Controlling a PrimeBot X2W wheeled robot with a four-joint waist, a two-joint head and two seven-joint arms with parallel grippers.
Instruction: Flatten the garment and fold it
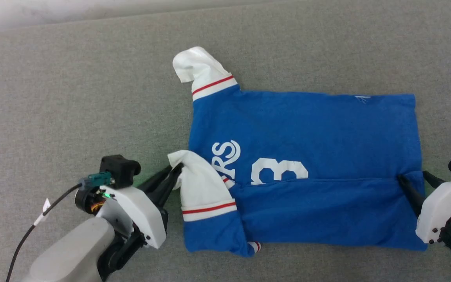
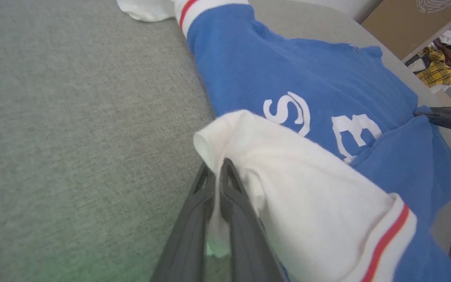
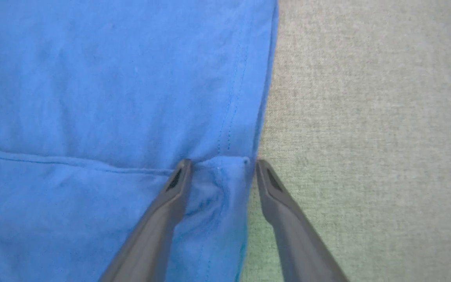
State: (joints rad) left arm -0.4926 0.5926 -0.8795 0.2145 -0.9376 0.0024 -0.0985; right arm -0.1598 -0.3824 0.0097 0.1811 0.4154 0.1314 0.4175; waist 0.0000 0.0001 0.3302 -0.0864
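A royal-blue garment (image 1: 307,129), a jersey with white sleeves trimmed in red, lies spread on a gray fabric surface (image 1: 73,98), filling the centre and the 3 o'clock side of the head view. Its collar end points toward 9 o'clock and its hem toward 3 o'clock. The edge toward 6 o'clock is folded up over the chest, partly covering a white number 3 (image 1: 278,170) and the letters "RS". The far sleeve (image 1: 198,68) sticks out at 11 o'clock, while the near sleeve (image 1: 202,184) is turned over onto the blue body. At 8 o'clock, the left gripper (image 1: 174,172) is clenched on the tip of that near sleeve, with white cloth pinched between its dark fingers (image 2: 233,203). At 4 o'clock, the right gripper (image 1: 412,176) is released, its fingers (image 3: 163,211) spread either side of the folded hem corner, resting at the cloth.
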